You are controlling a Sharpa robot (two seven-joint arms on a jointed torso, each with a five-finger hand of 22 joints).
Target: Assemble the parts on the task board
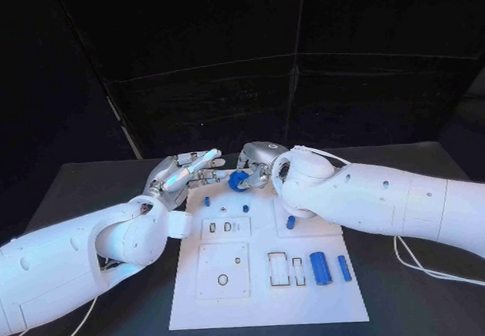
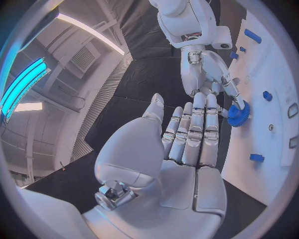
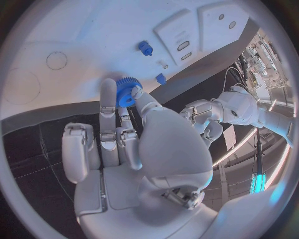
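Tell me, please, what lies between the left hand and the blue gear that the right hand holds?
Not much. In the left wrist view the left hand reaches toward the blue gear, pinched by the right hand, with only a fingertip of that hand and a little dark table between.

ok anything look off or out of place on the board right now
Nothing stands out. The right hand pinches a blue gear in its fingers above the task board's far end, the left hand is open beside it, and the other blue parts lie tidy.

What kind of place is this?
Probably a robot lab or test cell: a black table with dark screens behind, a white task board with blue parts, and the right hand holding a blue gear.
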